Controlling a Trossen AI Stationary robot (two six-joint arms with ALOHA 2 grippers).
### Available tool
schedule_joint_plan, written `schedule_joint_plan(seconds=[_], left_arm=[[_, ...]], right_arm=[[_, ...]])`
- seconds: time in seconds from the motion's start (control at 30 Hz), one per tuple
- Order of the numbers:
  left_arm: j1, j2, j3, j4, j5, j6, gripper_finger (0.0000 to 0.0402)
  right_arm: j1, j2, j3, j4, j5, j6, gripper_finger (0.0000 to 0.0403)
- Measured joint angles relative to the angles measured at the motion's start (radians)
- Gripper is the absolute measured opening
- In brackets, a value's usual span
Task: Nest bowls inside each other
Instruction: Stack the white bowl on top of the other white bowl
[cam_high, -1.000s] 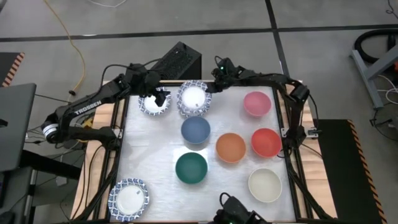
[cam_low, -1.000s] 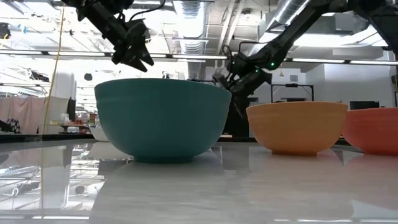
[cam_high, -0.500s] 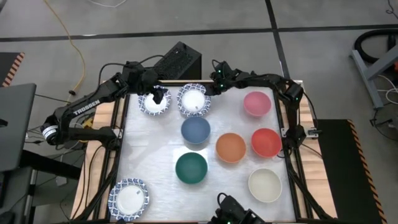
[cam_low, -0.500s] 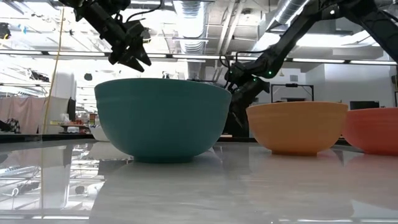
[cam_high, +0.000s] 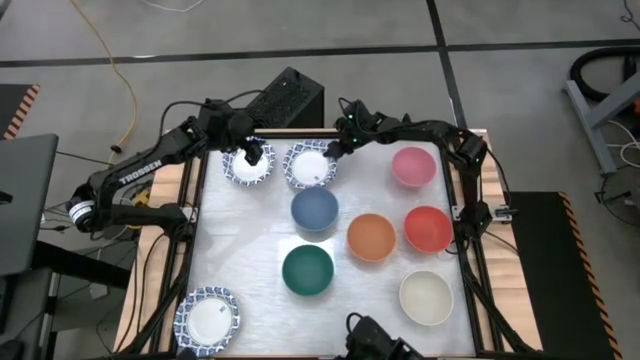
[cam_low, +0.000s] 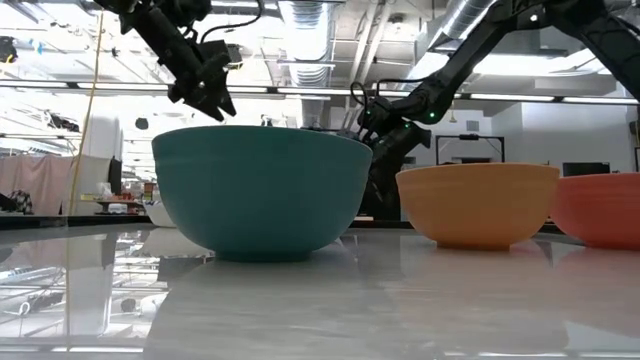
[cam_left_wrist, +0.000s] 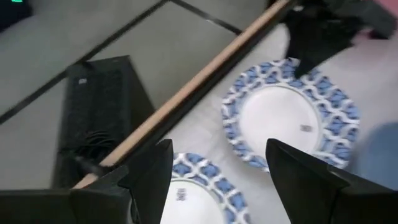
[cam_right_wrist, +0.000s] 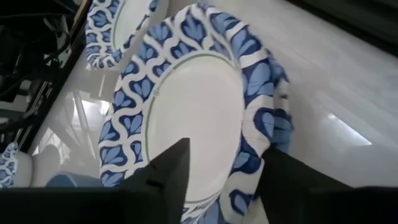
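Bowls sit spread over the pale bench (cam_high: 240, 230). Toward 12 o'clock, two blue-patterned bowls stand side by side: one (cam_high: 248, 166) under the left gripper (cam_high: 252, 154), its neighbour (cam_high: 309, 165) under the right gripper (cam_high: 331, 150). In the left wrist view the left jaws are spread above their bowl (cam_left_wrist: 186, 193), its rim and part of its white inside showing between the dark fingers (cam_left_wrist: 149, 174). In the right wrist view the right jaws are spread astride the rim of the neighbouring bowl (cam_right_wrist: 186, 106); whether the fingers (cam_right_wrist: 171, 168) touch the rim is hard to say, and whether a second bowl lies nested inside cannot be told.

At the centre is the blue bowl (cam_high: 314, 208), with the dark green bowl (cam_high: 307, 270) toward 6 o'clock of it and the orange bowl (cam_high: 371, 237) toward 4. The pink bowl (cam_high: 413, 166), red bowl (cam_high: 428, 228) and cream bowl (cam_high: 426, 297) run down the 3 o'clock side. A third patterned bowl (cam_high: 207, 320) sits at 7 o'clock, partly over the bench's edge.

In the low view the green bowl (cam_low: 260, 190) hides most of what is behind it, and the red bowl (cam_low: 598, 208) is cut off by the frame.
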Motion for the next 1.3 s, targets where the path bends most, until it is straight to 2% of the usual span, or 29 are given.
schedule_joint_plan(seconds=[0.07,0.2,0.33,0.4,0.6,0.7,1.03,1.3], left_arm=[[0.002,0.012,0.000,-0.004,-0.045,0.001,0.0248],[0.008,0.048,0.000,-0.030,-0.058,0.001,0.0248],[0.012,0.093,0.000,-0.035,-0.184,0.006,0.0248],[0.027,0.113,0.000,-0.042,-0.212,0.018,0.0248],[0.077,0.183,0.000,-0.059,-0.206,0.013,0.0248],[0.105,0.223,0.000,-0.064,-0.206,-0.018,0.0248],[0.204,0.368,0.000,-0.100,-0.138,0.040,0.0248],[0.263,0.405,0.003,-0.084,-0.106,0.079,0.0248]], right_arm=[[-0.001,0.000,0.018,-0.031,-0.002,0.000,0.0213],[-0.001,0.000,0.055,-0.088,0.000,-0.020,0.0224],[0.002,-0.001,0.096,-0.143,0.009,-0.049,0.0224],[0.003,-0.001,0.119,-0.181,0.026,-0.062,0.0223],[0.020,-0.001,0.155,-0.288,0.173,-0.152,0.0224],[0.031,-0.001,0.158,-0.304,0.214,-0.186,0.0224],[0.046,-0.001,0.159,-0.314,0.217,-0.222,0.0224],[0.056,-0.001,0.159,-0.318,0.217,-0.246,0.0224]])
